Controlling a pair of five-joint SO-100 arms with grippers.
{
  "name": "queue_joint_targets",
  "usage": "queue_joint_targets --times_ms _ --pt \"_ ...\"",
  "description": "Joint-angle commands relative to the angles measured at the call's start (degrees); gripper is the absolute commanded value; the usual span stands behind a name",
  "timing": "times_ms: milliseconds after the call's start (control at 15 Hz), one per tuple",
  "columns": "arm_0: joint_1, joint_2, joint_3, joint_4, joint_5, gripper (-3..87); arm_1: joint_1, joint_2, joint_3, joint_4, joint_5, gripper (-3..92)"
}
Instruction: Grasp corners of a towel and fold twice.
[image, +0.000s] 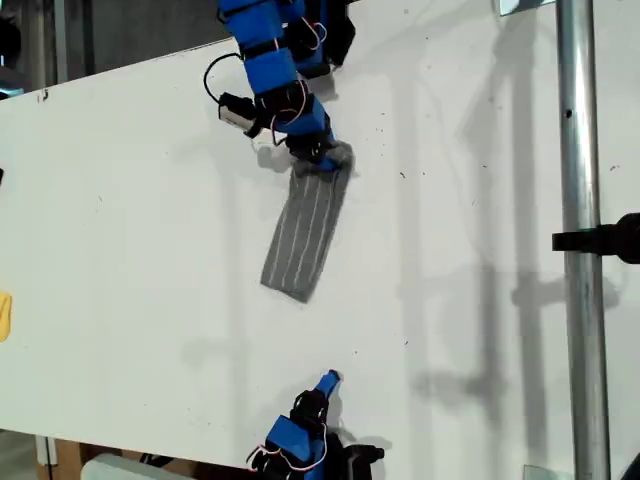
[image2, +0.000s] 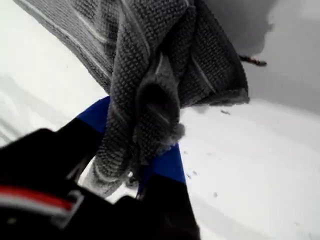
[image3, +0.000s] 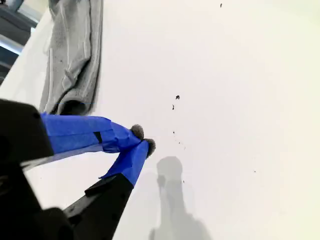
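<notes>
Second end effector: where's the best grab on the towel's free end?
Take the free end of the towel, probably at an outer corner. It lies flat facing my second end effector, so come from that side, low. My first end effector grips the other end.

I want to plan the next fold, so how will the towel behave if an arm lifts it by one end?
Probably floppy: the towel bunches and creases between the jaws of my first gripper, so it would drape, not hold shape. Likely light, being thin knit. The rough weave should resist slipping, though the free end may drag on the white table.
</notes>
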Motion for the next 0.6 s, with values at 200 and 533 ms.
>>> queue_joint_targets --times_ms 200,533 --pt "-1.5 0.4 -1.1 -3.1 1.5 -2.7 -24.3 25.0 -10.0 33.9 22.2 -0.2" --pt "-3.0 0.4 0.2 -4.7 2.5 -2.7 4.3 -5.6 -28.5 6.7 -13.2 -0.2"
